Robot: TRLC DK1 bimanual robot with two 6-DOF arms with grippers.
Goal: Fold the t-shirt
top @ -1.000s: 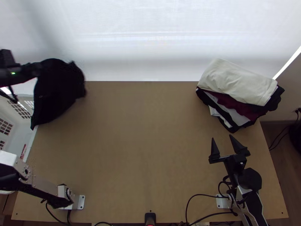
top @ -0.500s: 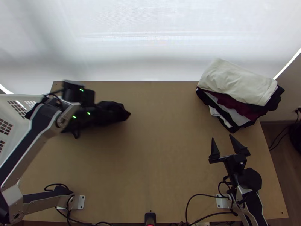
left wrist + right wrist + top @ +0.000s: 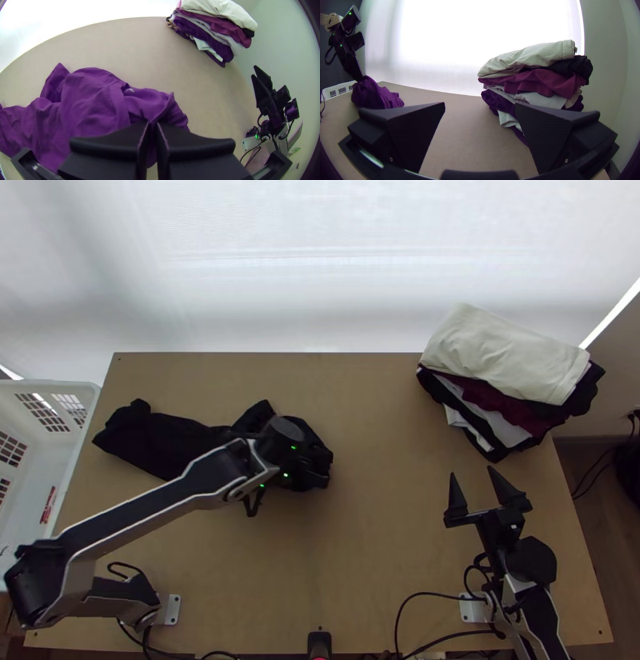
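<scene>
White basket (image 3: pixel 80 387) beside table (image 3: pixel 360 540), red strip (image 3: pixel 48 505) inside; left gripper (image 3: pixel 298 462) clenched on bunched shirt (image 3: pixel 152 438), right gripper (image 3: pixel 471 470) spread, holding nothing.

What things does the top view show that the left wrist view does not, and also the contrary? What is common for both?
Top view: the left arm's links, its base plate, and a small red item inside the basket.

Left wrist view: the left pincer with two fingers closed on the shirt, and a small pale spot on that shirt.

Both: the shirt, bunched; the table; the pile with pale cloth on top; and the right pincer, holding nothing.
</scene>
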